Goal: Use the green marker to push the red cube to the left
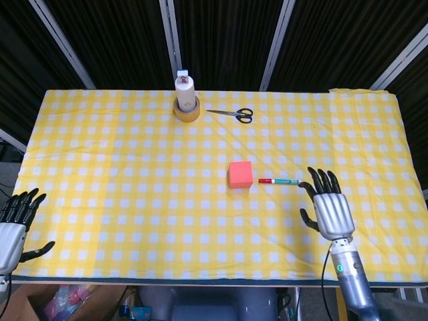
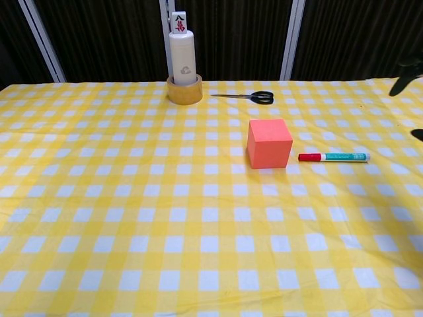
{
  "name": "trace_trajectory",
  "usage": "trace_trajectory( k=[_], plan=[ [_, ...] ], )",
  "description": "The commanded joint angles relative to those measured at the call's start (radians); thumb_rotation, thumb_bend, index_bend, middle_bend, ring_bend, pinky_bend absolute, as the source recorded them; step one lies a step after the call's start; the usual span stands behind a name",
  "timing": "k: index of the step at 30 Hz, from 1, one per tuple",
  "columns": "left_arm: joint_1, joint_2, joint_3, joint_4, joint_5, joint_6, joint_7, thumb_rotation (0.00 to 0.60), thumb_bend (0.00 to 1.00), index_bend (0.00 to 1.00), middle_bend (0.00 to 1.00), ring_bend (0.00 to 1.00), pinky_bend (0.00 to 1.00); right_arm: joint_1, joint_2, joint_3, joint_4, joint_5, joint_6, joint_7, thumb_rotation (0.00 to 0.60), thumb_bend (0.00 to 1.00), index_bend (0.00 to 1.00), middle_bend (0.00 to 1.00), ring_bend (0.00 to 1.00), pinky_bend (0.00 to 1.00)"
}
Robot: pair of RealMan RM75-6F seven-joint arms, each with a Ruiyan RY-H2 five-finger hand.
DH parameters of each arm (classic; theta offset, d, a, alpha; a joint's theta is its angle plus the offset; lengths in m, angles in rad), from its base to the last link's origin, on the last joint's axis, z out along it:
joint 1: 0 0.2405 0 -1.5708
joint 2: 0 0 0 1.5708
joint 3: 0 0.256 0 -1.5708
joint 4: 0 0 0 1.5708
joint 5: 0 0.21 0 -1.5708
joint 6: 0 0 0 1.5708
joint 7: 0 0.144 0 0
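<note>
The worktop (image 1: 100, 167), draped in a yellow-and-white checked cloth, runs wide, with open cloth stretching left of the matte red cube (image 1: 241, 174), which sits a little right of centre. Just right of the cube, apart from it, lies the slim green marker with a red cap (image 1: 279, 181), cap end toward the cube. The right hand (image 1: 328, 210), metal-backed with dark fingers (image 1: 322, 180), hovers near the marker's right end, fingers spread and holding nothing. The left hand (image 1: 13, 227) sits at the near left edge, fingers apart and empty. At the far edge stands a white cylindrical bottle (image 2: 182, 56) printed with a recycling symbol, inside a tan tape roll (image 2: 184, 92); black-handled scissors (image 1: 231, 114) lie beside it.
</note>
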Motion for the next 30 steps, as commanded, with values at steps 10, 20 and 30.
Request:
trace_trajectory(
  k=[10,20,30],
  plan=[
    [-0.009,0.016,0.001,-0.011,-0.012,-0.022,-0.019,0.600,0.00,0.00,0.00,0.00,0.00,0.238,-0.222,0.138,0.213,0.345,-0.090,-0.210,0.600,0.41,0.40,0.13,0.00,0.00],
    [-0.008,0.014,-0.001,-0.007,-0.002,-0.007,-0.019,0.600,0.00,0.00,0.00,0.00,0.00,0.287,-0.291,0.147,0.390,0.442,-0.118,-0.153,0.600,0.41,0.41,0.14,0.00,0.00],
    [-0.006,0.008,-0.001,-0.006,0.006,0.004,-0.025,0.600,0.00,0.00,0.00,0.00,0.00,0.310,-0.342,0.121,0.481,0.490,-0.133,-0.132,0.600,0.41,0.41,0.14,0.00,0.00]
  ],
)
